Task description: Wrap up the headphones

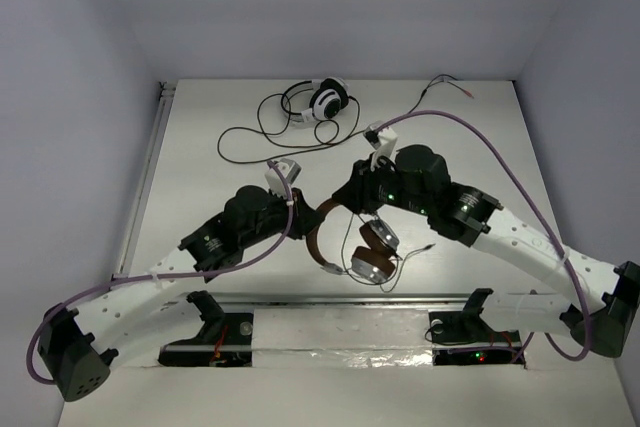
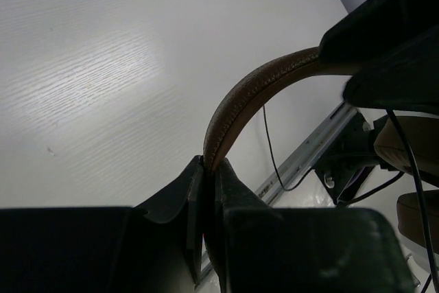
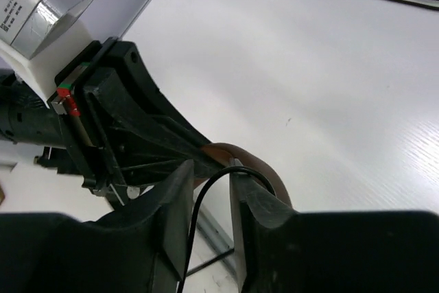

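over-ear headphones [image 1: 372,247] with a curved, stitched brown leather headband [image 2: 240,97] and round brown-and-silver earcups [image 1: 372,265] are held in the air above the grained white table [image 1: 200,177]. the headband is pinched tight by the black left gripper [image 2: 208,169]. a thin black cable [image 3: 199,204] is seen between the parted jaws of the right gripper [image 3: 212,173].

The brown leather headband [image 2: 236,104] of the brown-and-silver over-ear headphones [image 1: 372,263] looks matt, with a seamed edge. Their thin black cable [image 2: 266,138] is smooth, faintly glossy. The white surface [image 2: 103,66] shows fine wood-like grain and a soft sheen.
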Controlling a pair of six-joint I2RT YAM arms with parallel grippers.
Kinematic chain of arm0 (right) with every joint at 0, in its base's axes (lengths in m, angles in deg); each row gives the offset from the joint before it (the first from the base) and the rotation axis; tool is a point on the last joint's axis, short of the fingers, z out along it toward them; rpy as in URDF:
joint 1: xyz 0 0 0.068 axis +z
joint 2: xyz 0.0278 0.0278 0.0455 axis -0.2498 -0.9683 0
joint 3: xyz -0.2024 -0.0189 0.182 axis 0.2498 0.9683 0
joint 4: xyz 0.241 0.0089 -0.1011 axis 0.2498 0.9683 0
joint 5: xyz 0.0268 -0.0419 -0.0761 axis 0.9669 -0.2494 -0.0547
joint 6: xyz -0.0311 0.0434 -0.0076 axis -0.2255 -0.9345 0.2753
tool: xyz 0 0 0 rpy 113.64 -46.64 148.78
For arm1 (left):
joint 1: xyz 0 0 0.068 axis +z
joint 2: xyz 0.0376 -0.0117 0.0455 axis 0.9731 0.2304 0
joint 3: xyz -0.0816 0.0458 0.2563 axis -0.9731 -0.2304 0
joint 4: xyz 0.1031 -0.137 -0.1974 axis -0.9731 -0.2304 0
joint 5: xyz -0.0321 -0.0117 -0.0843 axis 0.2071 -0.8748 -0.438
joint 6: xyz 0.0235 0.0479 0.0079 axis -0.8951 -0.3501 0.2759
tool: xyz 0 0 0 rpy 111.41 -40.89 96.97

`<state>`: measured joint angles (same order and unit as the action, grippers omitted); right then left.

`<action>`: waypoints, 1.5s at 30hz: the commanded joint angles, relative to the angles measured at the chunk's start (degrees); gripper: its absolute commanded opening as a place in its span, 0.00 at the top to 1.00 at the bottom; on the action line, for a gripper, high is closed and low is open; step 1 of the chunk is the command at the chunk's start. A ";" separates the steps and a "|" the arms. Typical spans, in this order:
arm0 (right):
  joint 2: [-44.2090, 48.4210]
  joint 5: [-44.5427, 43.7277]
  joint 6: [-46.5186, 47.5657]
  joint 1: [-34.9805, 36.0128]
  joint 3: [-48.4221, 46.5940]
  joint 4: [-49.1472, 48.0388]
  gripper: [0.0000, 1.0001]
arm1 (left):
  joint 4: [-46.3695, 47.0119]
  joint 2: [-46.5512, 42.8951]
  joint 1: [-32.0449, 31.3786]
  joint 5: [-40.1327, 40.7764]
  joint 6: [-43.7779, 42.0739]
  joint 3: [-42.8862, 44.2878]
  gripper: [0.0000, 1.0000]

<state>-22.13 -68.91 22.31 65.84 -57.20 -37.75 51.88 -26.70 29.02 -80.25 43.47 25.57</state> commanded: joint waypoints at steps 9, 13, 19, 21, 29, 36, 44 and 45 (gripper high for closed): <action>6.30 -14.56 -1.39 -5.05 2.49 -2.45 0.49 | -1.06 -5.20 -0.33 4.78 2.75 0.14 1.00; 9.36 -15.98 -2.18 -5.76 4.15 -0.69 0.41 | -3.78 -6.16 -0.33 7.59 3.01 1.80 1.00; 13.68 -18.35 -2.79 -6.28 5.92 1.95 0.33 | -6.25 -4.32 -0.33 9.97 2.22 5.67 1.00; 14.99 -19.49 -2.88 -6.29 6.53 2.13 0.33 | -6.59 -3.53 -0.33 9.00 2.40 7.08 1.00; 20.10 -23.89 -7.88 -7.43 15.83 -4.45 0.96 | -16.60 -1.51 -0.33 14.09 0.91 16.21 1.00; 18.96 -5.64 -9.22 -12.70 31.31 -29.92 0.45 | -25.57 0.60 -0.33 13.13 -1.64 29.82 1.00; 15.09 9.59 -7.19 -12.70 35.97 -47.96 0.25 | -27.78 3.41 -0.33 9.97 -2.17 34.59 1.00; 14.22 11.42 -7.80 -12.70 36.50 -49.36 0.25 | -27.95 3.50 0.19 9.88 -2.17 34.77 1.00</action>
<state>-6.96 -65.28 14.04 53.34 -21.77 -74.18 23.14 -23.73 29.04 -68.44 41.07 57.66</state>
